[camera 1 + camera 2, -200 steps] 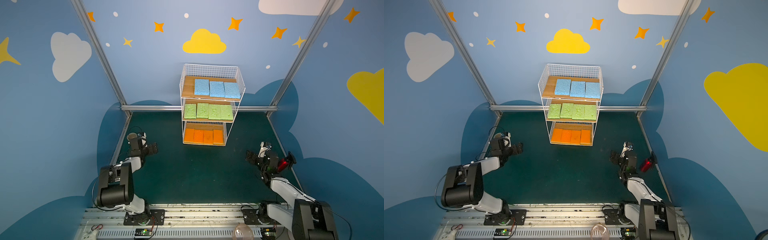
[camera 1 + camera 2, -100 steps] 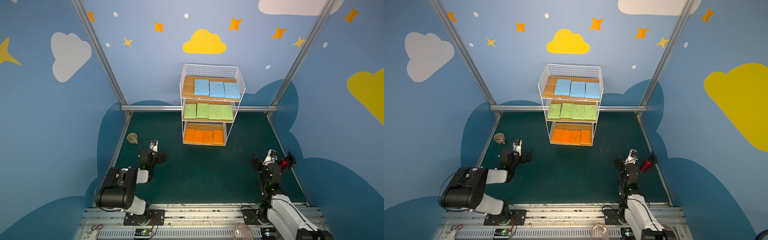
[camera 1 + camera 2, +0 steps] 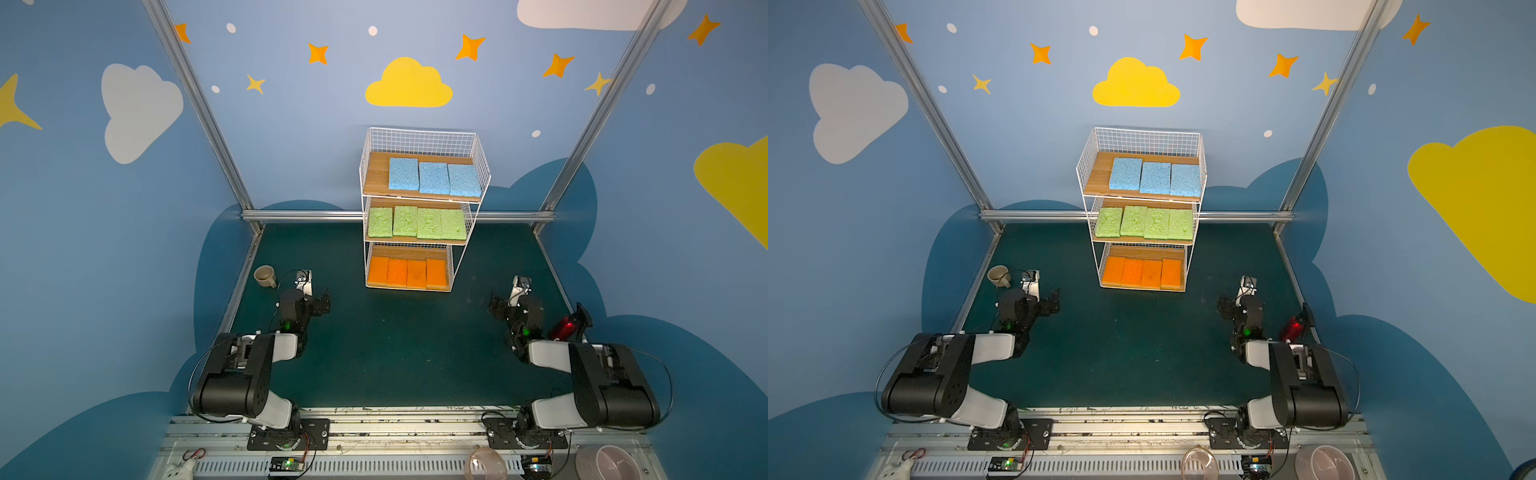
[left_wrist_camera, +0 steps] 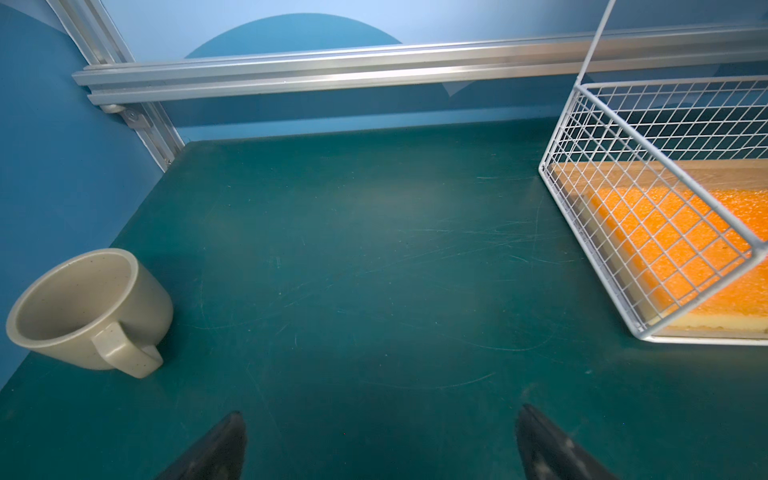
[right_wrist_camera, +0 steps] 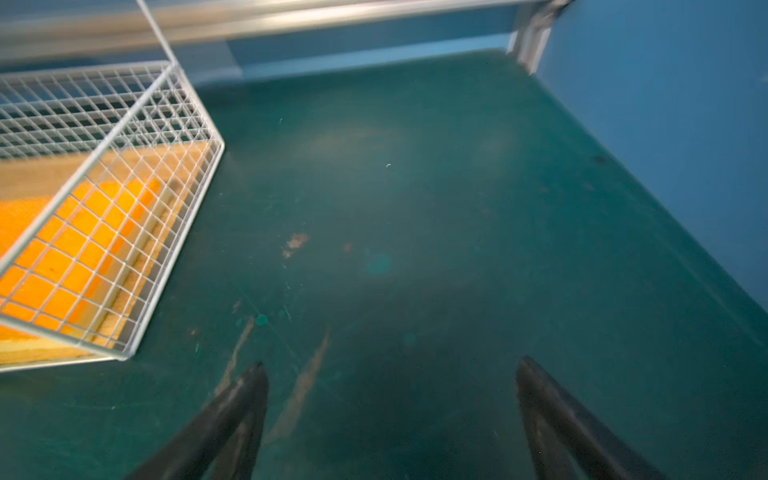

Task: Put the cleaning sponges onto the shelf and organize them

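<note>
A beige mug [image 4: 83, 307] stands at the table's [image 3: 395, 353] far left edge. Beside it my left claw [image 4: 378, 419] hangs spread wide, grasping nothing. In the middle, the shelf [image 3: 420, 135] carries blue sponges [image 3: 434, 178] on top, green sponges [image 3: 417, 223] on the middle board and orange sponges [image 3: 409, 272] at the bottom. My right claw [image 5: 390, 370] gapes empty too.

shelf [image 3: 420, 138]: on table [image 3: 395, 357], far centre | top-tier sponges [image 3: 434, 178]: three in a row | middle-tier sponges [image 3: 416, 222]: four in a row | bottom-tier sponges [image 3: 408, 272]: four in a row | mug [image 3: 264, 276]: on table, left of shelf, well apart
</note>
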Motion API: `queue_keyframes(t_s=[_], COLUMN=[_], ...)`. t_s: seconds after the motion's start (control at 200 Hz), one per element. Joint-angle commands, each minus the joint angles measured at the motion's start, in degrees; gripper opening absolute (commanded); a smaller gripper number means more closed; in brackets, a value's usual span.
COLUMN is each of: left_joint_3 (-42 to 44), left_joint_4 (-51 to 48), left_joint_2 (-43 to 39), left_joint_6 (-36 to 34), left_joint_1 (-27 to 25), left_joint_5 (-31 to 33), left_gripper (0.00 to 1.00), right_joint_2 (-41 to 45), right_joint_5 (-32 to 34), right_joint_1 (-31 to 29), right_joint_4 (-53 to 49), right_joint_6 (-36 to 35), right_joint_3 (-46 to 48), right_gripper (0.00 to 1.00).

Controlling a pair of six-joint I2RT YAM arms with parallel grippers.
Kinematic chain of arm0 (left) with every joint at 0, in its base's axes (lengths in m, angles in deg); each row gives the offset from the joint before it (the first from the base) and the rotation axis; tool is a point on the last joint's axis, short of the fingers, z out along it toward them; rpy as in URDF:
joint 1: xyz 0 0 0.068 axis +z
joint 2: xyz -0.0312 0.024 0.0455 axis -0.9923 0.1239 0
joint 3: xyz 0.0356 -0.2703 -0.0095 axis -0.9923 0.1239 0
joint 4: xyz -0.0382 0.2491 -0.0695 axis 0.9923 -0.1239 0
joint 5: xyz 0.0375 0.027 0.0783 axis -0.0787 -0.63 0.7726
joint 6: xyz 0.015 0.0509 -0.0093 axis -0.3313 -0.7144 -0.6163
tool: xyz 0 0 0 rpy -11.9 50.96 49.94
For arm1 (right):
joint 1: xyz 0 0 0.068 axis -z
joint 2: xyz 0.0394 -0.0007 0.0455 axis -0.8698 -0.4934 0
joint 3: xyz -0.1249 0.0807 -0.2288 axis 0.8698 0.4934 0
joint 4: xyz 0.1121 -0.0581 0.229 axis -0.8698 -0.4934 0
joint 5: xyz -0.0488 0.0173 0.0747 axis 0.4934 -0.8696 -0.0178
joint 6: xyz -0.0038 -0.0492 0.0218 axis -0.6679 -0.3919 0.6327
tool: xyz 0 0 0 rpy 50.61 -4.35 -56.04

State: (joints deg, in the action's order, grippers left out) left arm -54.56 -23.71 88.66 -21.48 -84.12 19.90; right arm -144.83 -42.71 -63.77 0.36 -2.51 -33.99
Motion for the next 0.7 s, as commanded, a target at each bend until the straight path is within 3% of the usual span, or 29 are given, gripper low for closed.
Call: queue_keyframes(t_s=[0.0, 0.065, 0.155, 0.696], left_joint_3=[-0.9, -0.9, -0.8, -0.9], left_joint_4=[-1.2, -1.3, -1.2, -1.2], left_joint_2=[0.7, 0.7, 0.7, 0.6], left_joint_6=[0.6, 0.5, 0.4, 0.4], left_joint_1=[0.4, 0.4, 0.4, 0.4], left_joint_5=[0.1, 0.0, -0.1, -0.1], left_gripper=[1.0, 1.0, 1.0, 1.0], right_joint_2=[1.2, 0.9, 1.6, 1.5], right_joint_5=[-2.6, -3.2, -2.3, -2.1], right_joint_1=[0.4, 0.1, 0.0, 0.1], right_joint_4=[-13.2, -9.4, -12.7, -12.2], right_joint_6=[-0.2, -3.2, 0.0, -0.1], right_joint_3=[-5.4, -4.0, -5.0, -4.9], right_gripper=[0.92, 0.92, 0.92, 0.92])
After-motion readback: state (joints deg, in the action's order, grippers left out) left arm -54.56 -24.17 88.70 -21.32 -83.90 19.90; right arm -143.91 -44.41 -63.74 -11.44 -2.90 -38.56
